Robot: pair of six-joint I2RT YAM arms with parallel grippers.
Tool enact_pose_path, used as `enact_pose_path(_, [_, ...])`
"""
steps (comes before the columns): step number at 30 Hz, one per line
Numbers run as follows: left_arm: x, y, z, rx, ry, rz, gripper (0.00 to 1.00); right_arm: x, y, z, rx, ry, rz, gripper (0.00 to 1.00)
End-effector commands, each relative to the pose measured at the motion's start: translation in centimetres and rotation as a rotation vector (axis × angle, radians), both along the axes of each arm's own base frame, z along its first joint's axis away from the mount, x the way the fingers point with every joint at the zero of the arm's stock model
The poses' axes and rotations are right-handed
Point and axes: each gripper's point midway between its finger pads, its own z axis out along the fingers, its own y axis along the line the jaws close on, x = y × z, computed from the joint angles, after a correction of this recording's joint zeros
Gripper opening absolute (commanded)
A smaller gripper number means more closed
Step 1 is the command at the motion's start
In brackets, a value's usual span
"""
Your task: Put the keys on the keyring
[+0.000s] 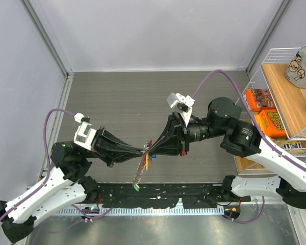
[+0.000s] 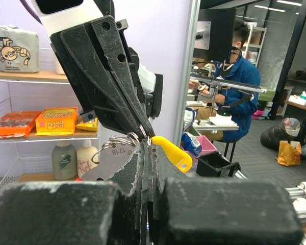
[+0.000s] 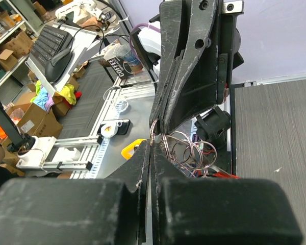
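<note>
Above the dark table, my left gripper [image 1: 143,150] and right gripper [image 1: 152,148] meet tip to tip, both shut. Where they meet sits a bunch of thin metal rings, the keyring [image 3: 182,147], and each pair of tips pinches a ring of it [image 2: 142,134]. A flat silver key [image 2: 108,161] stamped with numbers hangs from the rings beside a yellow tag [image 2: 171,152]. The yellow tag [image 3: 129,149] also shows in the right wrist view, left of my tips. A silvery chain [image 1: 138,174] dangles below the tips and ends at a green tag [image 1: 136,188]. Red and yellow tags [image 1: 147,162] hang just under the grippers.
A wire shelf [image 1: 255,87] stands at the right with orange boxes [image 1: 268,109] and a plush bag [image 1: 301,64] on its wooden top. A black rail [image 1: 158,195] runs along the near edge between the arm bases. Light walls close the table's back and left.
</note>
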Motion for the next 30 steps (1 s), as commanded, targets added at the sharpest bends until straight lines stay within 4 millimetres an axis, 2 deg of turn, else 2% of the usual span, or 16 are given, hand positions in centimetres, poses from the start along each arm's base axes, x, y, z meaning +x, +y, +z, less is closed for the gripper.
enact_pose_path(1, [0.6, -0.1, -0.2, 0.006, -0.016, 0.046, 0.0, -0.1, -0.3, 2.8, 0.075, 0.004, -0.035, 0.05])
enact_pose_path(10, [2.6, 0.0, -1.6, 0.035, -0.01, 0.179, 0.0, 1.1, 1.1, 2.9, 0.037, 0.088, -0.09, 0.06])
enact_pose_path(18, [4.7, -0.2, -2.8, 0.073, -0.033, 0.295, 0.0, 2.8, 1.8, 1.9, -0.062, 0.143, -0.19, 0.06])
enact_pose_path(24, [5.3, -0.6, -3.5, 0.094, -0.043, 0.316, 0.0, 4.2, 2.3, 1.4, -0.119, 0.189, -0.268, 0.06])
enact_pose_path(27, [5.8, -0.7, -3.8, 0.102, -0.045, 0.335, 0.0, 4.7, 2.4, 1.8, -0.127, 0.21, -0.298, 0.06])
enact_pose_path(30, [6.0, -0.8, -4.3, 0.11, -0.043, 0.344, 0.0, 5.7, 3.1, 1.0, -0.17, 0.231, -0.343, 0.06])
